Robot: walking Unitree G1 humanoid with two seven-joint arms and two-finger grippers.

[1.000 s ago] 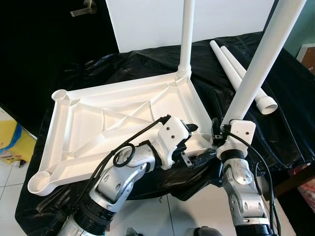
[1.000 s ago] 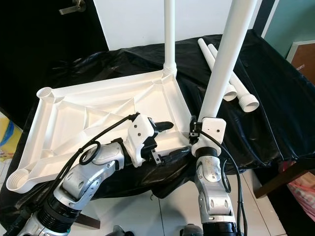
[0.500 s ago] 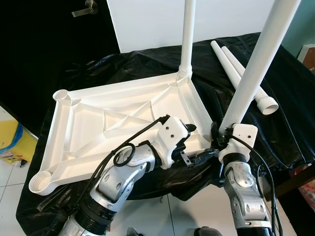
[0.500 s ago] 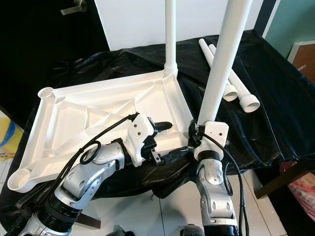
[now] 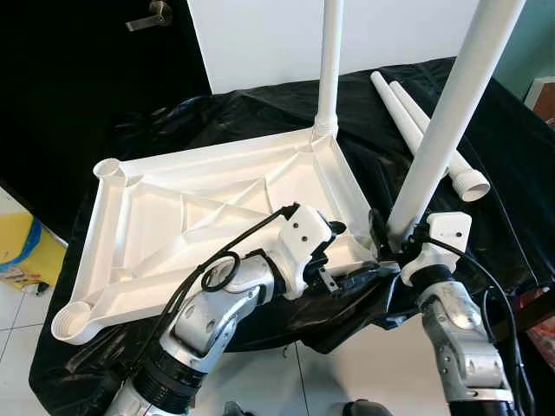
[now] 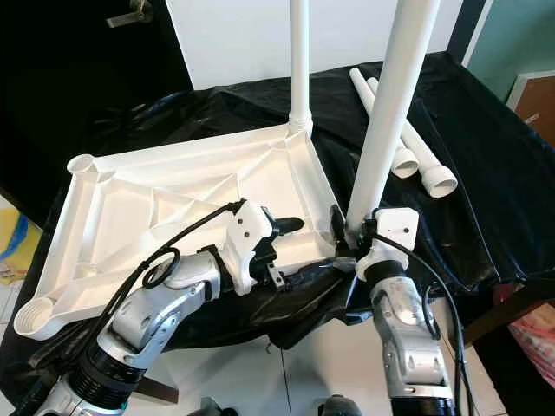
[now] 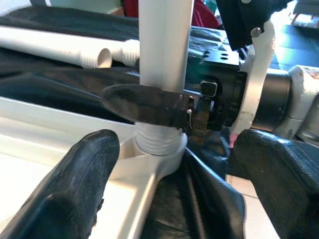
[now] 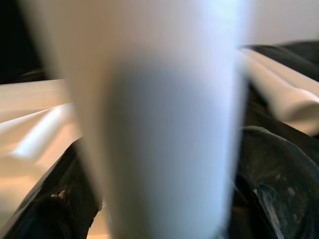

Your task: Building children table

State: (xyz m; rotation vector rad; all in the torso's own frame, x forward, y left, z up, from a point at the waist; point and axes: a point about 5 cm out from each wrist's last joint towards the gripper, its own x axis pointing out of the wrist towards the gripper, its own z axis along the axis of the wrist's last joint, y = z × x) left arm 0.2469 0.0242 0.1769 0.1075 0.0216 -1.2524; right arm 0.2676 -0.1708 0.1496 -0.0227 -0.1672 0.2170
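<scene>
Swung out to the right since before, right pincer [image 6: 351, 232] open around leg [image 6: 388, 121] at tray [image 5: 130, 243] corner socket; left pincer [image 5: 342, 276] open beside. Could cross-thread, tilted.

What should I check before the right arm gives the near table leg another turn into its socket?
1. Right tool gripping the near leg: not ok, its fingers stand open around the leg just above the thread.
2. Leg seated in the corner socket: not ok, thread rings show above the socket rim.
3. Leg straight: cannot tell; it looks tilted in the eye views.
4. Left tool steadying the upturned tabletop: cannot tell; its open fingers sit by the near corner, contact unclear.
5. Far leg standing in its corner: ok.
6. Two spare legs out of the way: ok, lying on the black sheet behind.
</scene>
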